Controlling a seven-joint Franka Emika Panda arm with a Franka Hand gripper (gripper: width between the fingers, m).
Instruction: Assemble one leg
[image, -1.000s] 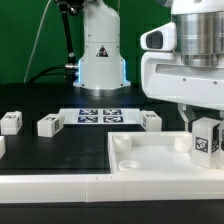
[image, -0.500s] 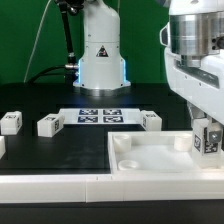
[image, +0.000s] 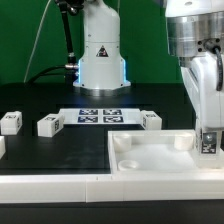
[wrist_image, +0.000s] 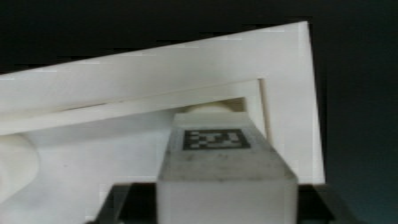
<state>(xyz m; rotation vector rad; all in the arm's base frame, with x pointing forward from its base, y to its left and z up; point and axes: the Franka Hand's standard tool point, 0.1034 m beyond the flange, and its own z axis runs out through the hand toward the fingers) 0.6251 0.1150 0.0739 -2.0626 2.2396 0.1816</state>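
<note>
My gripper (image: 208, 143) is shut on a leg (image: 207, 140), a small white block with a black-and-white marker on one face. It holds the leg over the near right corner of the large white plate (image: 150, 160). In the wrist view the leg (wrist_image: 221, 160) fills the gap between the dark fingers (wrist_image: 128, 205), marker (wrist_image: 217, 138) facing the camera. Past it lies the plate (wrist_image: 107, 110) with a round corner socket (wrist_image: 217, 103). Whether the leg touches the plate cannot be told.
Four loose legs lie on the black table: one at the exterior view's far left (image: 10, 122), one beside it (image: 50, 125), one cut off at the left edge in front of them, one behind the plate (image: 151, 120). The marker board (image: 98, 115) lies before the robot base (image: 100, 50). A white rail (image: 50, 187) runs along the front.
The gripper has turned about its axis, carrying the leg with it. The loose legs and the plate have not moved.
</note>
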